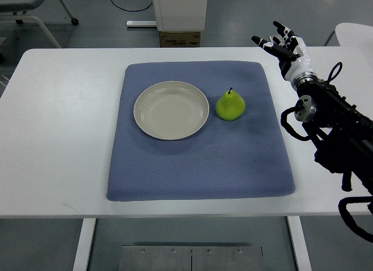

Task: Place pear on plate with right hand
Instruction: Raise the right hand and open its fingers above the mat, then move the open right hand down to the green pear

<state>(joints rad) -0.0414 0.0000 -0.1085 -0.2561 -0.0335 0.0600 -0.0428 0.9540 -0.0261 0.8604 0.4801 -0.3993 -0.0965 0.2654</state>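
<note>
A green pear (231,105) stands upright on the blue mat (198,160), just right of a round cream plate (171,109) that holds nothing. My right hand (281,42) is raised at the mat's far right corner, fingers spread and holding nothing, well apart from the pear. Its black arm (332,125) runs in from the right edge. The left arm does not show.
The mat lies on a white table (58,125). Beyond the table's far edge stand a white unit with a cardboard box (179,38) under it and a chair base at the far left. Another white surface (355,33) peeks in at the right.
</note>
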